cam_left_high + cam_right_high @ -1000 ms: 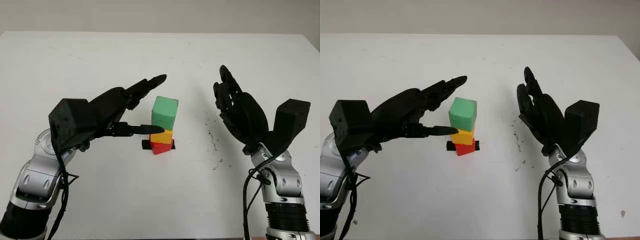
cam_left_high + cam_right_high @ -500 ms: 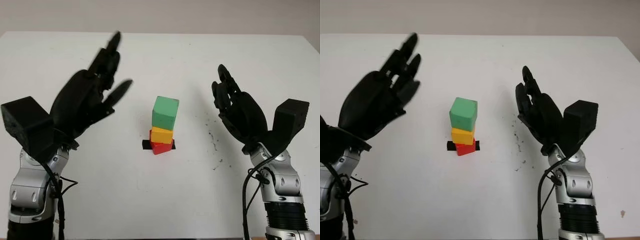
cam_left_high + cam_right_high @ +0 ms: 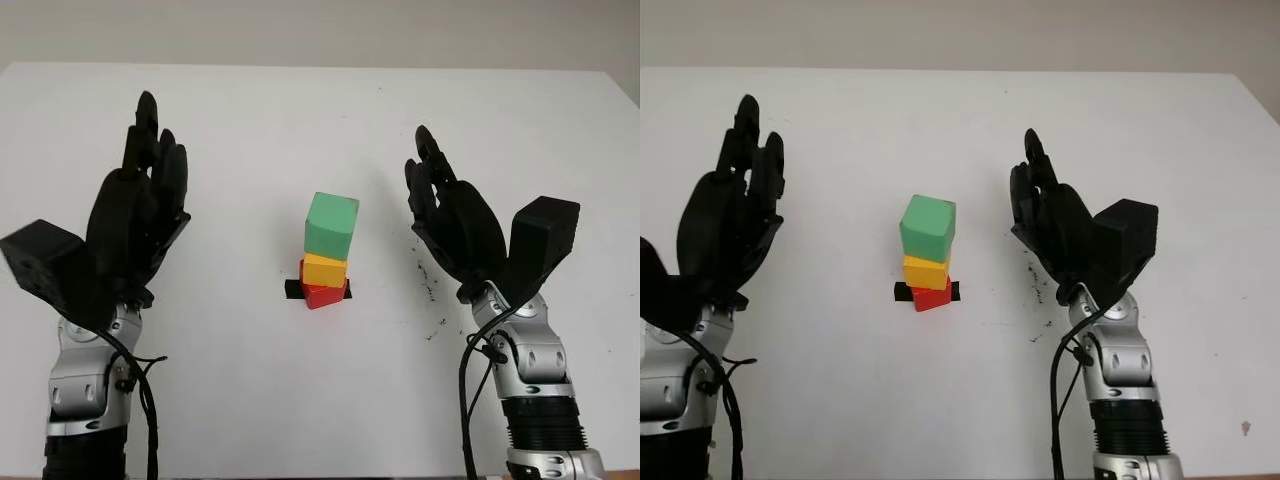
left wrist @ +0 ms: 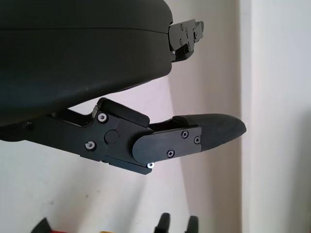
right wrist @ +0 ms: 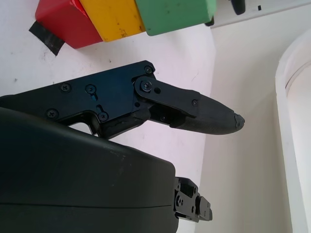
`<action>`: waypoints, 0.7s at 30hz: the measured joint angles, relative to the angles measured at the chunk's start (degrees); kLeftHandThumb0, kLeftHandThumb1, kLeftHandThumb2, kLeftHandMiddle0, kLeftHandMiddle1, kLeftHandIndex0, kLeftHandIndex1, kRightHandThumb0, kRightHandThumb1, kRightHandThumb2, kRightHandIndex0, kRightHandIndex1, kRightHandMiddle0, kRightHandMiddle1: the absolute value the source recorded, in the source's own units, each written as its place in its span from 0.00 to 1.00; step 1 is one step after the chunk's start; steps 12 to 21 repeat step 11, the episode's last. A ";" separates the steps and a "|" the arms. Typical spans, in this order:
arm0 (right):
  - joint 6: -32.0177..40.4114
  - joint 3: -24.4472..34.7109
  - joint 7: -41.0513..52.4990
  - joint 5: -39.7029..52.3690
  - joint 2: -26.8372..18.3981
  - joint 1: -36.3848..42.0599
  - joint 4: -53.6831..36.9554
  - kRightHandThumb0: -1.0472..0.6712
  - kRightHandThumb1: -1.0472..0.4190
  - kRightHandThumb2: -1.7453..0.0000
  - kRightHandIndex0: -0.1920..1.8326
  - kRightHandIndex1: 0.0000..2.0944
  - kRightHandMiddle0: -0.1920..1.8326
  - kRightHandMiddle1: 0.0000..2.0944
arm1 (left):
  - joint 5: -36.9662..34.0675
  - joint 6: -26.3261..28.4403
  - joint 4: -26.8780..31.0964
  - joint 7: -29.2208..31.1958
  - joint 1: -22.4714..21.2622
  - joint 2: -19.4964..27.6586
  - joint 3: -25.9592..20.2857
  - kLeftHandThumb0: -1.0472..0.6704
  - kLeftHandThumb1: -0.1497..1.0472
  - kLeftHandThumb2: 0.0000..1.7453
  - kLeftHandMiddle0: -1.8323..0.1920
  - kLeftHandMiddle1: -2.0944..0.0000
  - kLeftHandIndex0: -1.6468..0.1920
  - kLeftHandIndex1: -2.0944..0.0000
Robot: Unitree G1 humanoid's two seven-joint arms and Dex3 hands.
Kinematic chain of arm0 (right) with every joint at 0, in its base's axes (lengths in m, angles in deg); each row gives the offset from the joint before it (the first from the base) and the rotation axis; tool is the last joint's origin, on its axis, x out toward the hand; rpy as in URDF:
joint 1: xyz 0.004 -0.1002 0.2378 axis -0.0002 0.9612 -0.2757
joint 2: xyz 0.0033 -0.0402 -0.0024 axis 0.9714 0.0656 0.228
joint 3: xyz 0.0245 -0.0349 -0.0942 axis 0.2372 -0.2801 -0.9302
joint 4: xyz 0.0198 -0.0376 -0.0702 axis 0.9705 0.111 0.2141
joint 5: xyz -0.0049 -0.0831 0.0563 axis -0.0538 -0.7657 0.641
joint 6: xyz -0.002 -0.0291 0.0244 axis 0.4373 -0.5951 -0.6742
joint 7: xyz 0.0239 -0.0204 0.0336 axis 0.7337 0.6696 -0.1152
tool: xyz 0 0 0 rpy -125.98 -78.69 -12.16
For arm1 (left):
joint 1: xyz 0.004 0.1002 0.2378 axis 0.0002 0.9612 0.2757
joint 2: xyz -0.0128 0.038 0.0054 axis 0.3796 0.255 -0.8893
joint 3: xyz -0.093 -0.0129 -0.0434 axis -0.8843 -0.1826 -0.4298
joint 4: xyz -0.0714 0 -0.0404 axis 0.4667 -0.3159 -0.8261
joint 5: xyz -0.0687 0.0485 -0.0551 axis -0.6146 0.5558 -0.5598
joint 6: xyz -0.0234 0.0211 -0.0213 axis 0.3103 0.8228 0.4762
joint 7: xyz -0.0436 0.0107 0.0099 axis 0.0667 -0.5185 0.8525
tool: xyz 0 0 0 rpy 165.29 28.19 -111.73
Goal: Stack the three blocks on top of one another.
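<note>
Already stacked — green block (image 3: 331,223) on yellow block (image 3: 323,270) on red block (image 3: 323,293); light, rigid, tippy — grip flat sides. Left hand (image 3: 135,215) and right hand (image 3: 453,222) open, flanking, well apart.

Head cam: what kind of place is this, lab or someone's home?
Likely a lab test bench: a bare white table against a plain wall, a black tape marker under the red block, and toy blocks as the sole props.

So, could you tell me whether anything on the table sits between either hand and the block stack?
Nothing visible does. The left hand and right hand, both open and raised, flank the stack, with bare white table between. The green block sits on the yellow block, which sits on the red block.
</note>
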 measured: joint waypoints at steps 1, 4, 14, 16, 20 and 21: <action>-0.33 -0.13 -0.31 -0.04 0.38 0.00 0.17 0.18 0.00 0.58 0.00 0.00 0.00 0.00 | 0.47 -0.24 -0.96 0.34 0.01 0.06 0.46 0.16 1.00 0.37 1.00 1.00 1.00 1.00; -0.66 -0.21 -1.02 -0.03 1.25 0.00 0.77 0.18 0.00 0.58 0.00 0.00 0.00 0.00 | 1.35 -1.54 -3.66 0.72 0.08 0.05 1.29 0.16 1.00 0.34 1.00 1.00 1.00 1.00; -1.73 0.35 -1.02 0.24 1.46 0.00 2.15 0.15 0.00 0.58 0.00 0.00 0.00 0.00 | 1.53 -3.57 -5.37 1.40 0.23 -0.13 2.73 0.17 1.00 0.36 1.00 1.00 1.00 1.00; -1.73 0.35 -1.02 0.24 1.46 0.00 2.15 0.15 0.00 0.58 0.00 0.00 0.00 0.00 | 1.53 -3.57 -5.37 1.40 0.23 -0.13 2.73 0.17 1.00 0.36 1.00 1.00 1.00 1.00; -1.73 0.35 -1.02 0.24 1.46 0.00 2.15 0.15 0.00 0.58 0.00 0.00 0.00 0.00 | 1.53 -3.57 -5.37 1.40 0.23 -0.13 2.73 0.17 1.00 0.36 1.00 1.00 1.00 1.00; -1.73 0.35 -1.02 0.24 1.46 0.00 2.15 0.15 0.00 0.58 0.00 0.00 0.00 0.00 | 1.53 -3.57 -5.37 1.40 0.23 -0.13 2.73 0.17 1.00 0.36 1.00 1.00 1.00 1.00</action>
